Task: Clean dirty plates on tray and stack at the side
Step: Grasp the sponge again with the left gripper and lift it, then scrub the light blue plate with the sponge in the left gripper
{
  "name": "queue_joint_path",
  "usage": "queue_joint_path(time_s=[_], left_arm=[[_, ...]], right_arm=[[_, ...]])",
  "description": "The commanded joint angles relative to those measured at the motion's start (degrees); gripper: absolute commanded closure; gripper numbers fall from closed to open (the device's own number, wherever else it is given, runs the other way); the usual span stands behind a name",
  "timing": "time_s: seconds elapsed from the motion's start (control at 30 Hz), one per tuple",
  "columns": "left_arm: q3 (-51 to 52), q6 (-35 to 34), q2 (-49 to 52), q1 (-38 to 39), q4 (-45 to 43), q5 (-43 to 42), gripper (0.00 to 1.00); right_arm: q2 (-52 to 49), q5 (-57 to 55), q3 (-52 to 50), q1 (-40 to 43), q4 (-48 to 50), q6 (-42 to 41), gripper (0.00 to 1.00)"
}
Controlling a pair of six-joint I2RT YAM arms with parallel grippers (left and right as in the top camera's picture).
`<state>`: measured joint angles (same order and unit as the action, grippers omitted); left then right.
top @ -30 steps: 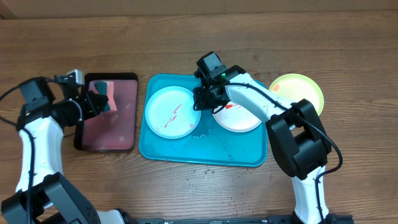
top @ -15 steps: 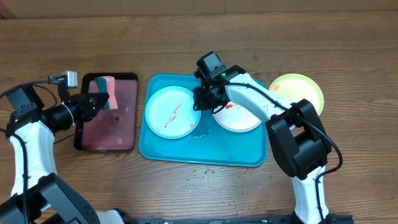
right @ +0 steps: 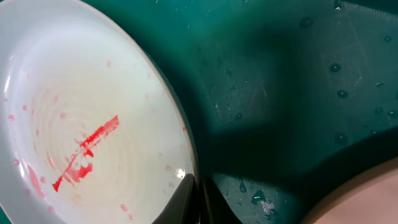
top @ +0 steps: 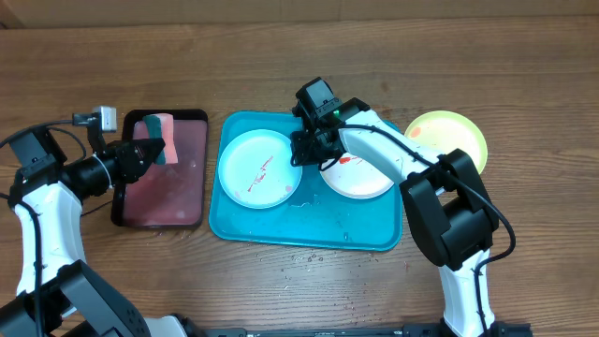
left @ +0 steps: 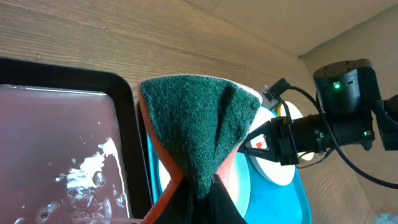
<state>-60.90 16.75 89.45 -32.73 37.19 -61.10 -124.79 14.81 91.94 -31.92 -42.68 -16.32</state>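
The teal tray (top: 309,225) holds a light blue plate (top: 255,168) with red smears on the left and a white plate (top: 363,178) with a red smear on the right. A light green-rimmed plate (top: 449,139) lies on the table to the right of the tray. My right gripper (top: 301,150) is shut on the light blue plate's right rim; the right wrist view shows the fingers (right: 198,199) pinching that rim (right: 81,124). My left gripper (top: 148,152) is shut on a green-and-orange sponge (top: 165,140) (left: 199,124) above the black tray.
A black tray (top: 164,201) with pinkish water (left: 62,143) sits left of the teal tray. Water drops lie on the teal tray's floor (right: 280,93). Small specks dot the table in front of the tray.
My left arm has tilted its gripper a little and still holds the sponge over the black tray. The right arm and the plates have not moved.
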Motion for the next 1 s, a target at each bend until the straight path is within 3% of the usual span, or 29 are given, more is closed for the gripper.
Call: queue_joint_path(time_s=[0.0,0.2,0.37,0.43,0.8,0.97], left_arm=[[-1.1,1.5,-1.2,-0.3,-0.4,-3.0,0.96],[-1.1,0.4,-1.2,0.3,0.1,2.5,0.96],[-1.1,-8.9,-0.5,7.6,1.4,32.6,0.96],[-1.1,-12.3,0.2,11.4,1.4,40.6,0.96],[-1.1,-19.4,1.2,35.5,-4.4,41.9,0.96],[-1.1,-25.9,2.3,43.5,-7.1,47.5,0.96]], right_arm=[[-0.5,0.3,0.3,-0.3,0.3,-0.2,0.95],[-0.5,0.3,0.3,-0.3,0.3,-0.2,0.95],[-0.5,0.5,0.3,-0.3,0.3,-0.3,0.95],[-0.5,0.6,0.3,-0.3,0.3,-0.5,0.95],[-0.5,0.7,0.3,-0.3,-0.6,-0.5,0.95],[-0.5,0.7,0.3,-0.3,-0.6,-0.5,0.95]])
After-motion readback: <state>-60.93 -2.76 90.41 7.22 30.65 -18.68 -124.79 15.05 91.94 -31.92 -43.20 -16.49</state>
